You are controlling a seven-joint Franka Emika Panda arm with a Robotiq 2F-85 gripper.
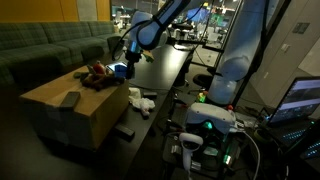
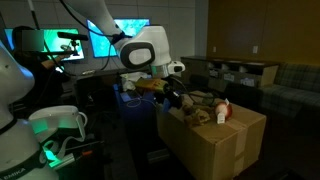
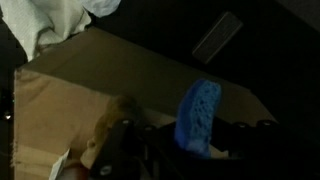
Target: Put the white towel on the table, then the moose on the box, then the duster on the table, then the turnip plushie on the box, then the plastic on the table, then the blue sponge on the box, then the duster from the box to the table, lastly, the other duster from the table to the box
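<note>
With the white towel [image 1: 140, 99] on the table [image 1: 176, 60], the gripper [image 3: 186, 142], clamped on the blue sponge [image 3: 198, 113], hangs over the box [image 3: 95, 90] near its edge; the last two moves seem left to do.

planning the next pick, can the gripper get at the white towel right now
Probably not yet: the gripper is shut on the blue sponge above the box. The white towel lies uncovered on the table.

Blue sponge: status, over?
Gripper shut on blue sponge. Over box, near its edge. Toys on box, close by.
</note>
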